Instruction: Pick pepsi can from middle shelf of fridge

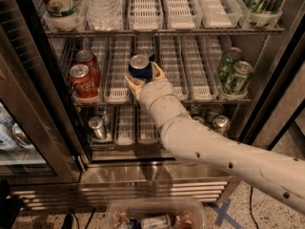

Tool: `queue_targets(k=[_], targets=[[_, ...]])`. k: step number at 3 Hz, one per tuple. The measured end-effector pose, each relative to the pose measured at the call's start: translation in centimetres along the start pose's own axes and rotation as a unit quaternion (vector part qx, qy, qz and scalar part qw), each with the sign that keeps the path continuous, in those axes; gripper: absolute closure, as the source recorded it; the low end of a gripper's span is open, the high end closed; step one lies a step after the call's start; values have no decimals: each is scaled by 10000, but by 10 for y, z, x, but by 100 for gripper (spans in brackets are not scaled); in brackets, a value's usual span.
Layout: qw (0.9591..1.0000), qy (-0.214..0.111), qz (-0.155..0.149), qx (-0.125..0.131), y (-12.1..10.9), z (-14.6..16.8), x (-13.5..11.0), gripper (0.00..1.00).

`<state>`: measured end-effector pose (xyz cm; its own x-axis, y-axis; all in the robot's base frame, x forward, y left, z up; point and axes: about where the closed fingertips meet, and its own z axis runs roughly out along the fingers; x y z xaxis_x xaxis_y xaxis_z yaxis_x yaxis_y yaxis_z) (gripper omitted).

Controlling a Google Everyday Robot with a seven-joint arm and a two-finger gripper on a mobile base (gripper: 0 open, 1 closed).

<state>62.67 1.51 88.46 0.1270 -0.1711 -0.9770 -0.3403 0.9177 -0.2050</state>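
The fridge [157, 173] stands open in front of me. My gripper [144, 78] is at the middle shelf [198, 87], in the centre lane, with its fingers [133, 84] on either side of a dark blue pepsi can [140, 68] with a silver top. It is shut on the can and holds it slightly raised and tilted above the lane. A dark shape just behind it may be the second pepsi can, mostly hidden. My pale arm [214, 149] reaches in from the lower right.
Two red Coca-Cola cans [83, 82] stand at the shelf's left, two green cans [236, 75] at its right. Silver cans [97, 127] sit on the lower shelf, bottles [102, 4] on the top one. The glass door [28, 118] hangs at left; a plastic bin [155, 213] lies below.
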Motion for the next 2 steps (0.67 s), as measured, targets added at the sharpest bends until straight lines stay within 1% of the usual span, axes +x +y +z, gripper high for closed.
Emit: queue_targets(k=[1,2], targets=[[10000,0,1,-1,0,0,0,100],[10000,-9,47,-76,2,-1,-5,100]])
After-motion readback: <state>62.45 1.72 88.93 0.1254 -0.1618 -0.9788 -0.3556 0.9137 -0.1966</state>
